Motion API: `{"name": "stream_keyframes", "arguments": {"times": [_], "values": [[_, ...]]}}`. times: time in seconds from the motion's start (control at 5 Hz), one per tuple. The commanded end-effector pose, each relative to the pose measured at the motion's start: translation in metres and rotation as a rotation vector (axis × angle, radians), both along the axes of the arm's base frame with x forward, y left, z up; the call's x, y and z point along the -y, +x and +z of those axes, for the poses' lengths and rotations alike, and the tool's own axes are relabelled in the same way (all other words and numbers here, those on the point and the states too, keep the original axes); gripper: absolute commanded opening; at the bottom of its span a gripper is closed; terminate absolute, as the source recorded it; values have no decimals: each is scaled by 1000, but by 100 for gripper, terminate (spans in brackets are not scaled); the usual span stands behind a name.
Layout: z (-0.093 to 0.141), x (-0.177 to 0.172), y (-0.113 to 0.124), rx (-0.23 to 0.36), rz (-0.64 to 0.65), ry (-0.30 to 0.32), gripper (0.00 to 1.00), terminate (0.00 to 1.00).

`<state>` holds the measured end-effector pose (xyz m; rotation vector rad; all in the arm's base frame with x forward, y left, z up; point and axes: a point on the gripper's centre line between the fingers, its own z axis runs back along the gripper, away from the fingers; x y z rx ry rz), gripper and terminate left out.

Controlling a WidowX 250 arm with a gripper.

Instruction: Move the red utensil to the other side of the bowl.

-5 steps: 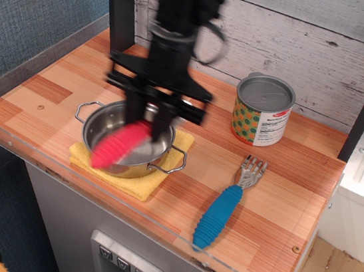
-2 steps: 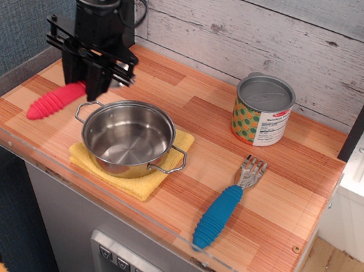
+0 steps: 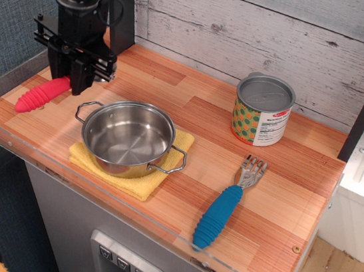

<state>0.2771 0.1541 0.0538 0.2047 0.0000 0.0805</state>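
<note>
The red utensil's thick ribbed red handle (image 3: 40,94) lies low over the wooden counter to the left of the bowl, pointing toward the front left edge. Its metal spoon end is hidden under my gripper (image 3: 74,81). The gripper is shut on the utensil's upper end and stands left of and behind the bowl. The bowl (image 3: 128,136) is a shiny steel pot with two wire loop handles, sitting on a yellow cloth (image 3: 152,187). I cannot tell whether the handle touches the counter.
A green-patterned tin can (image 3: 262,111) stands at the back right. A blue-handled metal fork (image 3: 225,205) lies right of the bowl. A clear plastic rim (image 3: 6,143) runs along the counter's front and left edges. A plank wall (image 3: 263,26) is behind.
My gripper has carried the red utensil from over the bowl to the bowl's left side, then a little further left and lower toward the counter's left edge.
</note>
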Motion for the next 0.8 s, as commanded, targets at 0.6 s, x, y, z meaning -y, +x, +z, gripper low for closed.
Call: {"name": "stream_keyframes", "arguments": {"times": [0.6], "values": [[-18,-20,16,155,17,72,0,0]]}}
